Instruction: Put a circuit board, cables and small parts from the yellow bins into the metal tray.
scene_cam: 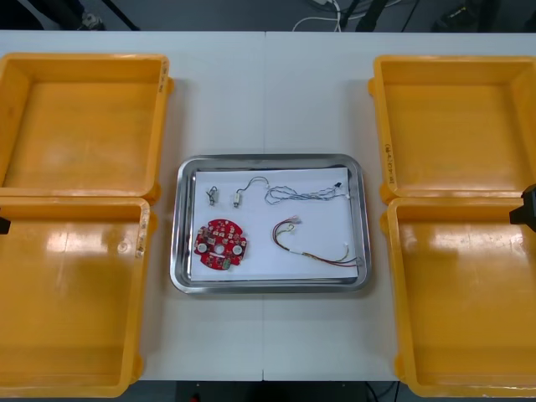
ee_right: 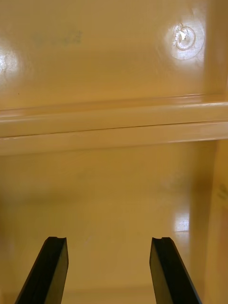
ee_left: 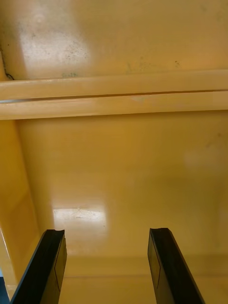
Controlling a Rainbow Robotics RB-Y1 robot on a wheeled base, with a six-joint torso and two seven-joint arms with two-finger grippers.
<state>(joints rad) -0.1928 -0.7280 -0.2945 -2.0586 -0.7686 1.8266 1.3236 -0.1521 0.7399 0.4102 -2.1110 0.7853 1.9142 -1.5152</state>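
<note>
At far left, left gripper [ee_left: 107, 232] hangs over bare floor of a left yellow bin [ee_left: 123, 180]. Fingers spread wide, nothing between them. The two bins' adjoining rims lie beyond the fingertips.

Mid-table, metal tray [scene_cam: 178, 226], white inside:
- round red circuit board [scene_cam: 221, 244] at near-left corner
- two small metal parts [scene_cam: 213, 196] just beyond the board
- twisted blue and white cable [scene_cam: 301, 195] along far side
- red and yellow cable [scene_cam: 314, 247] at near right

Far right, right gripper [ee_right: 109, 240] above floor of a right yellow bin [ee_right: 114, 190], fingers likewise apart, holding nothing.
</note>
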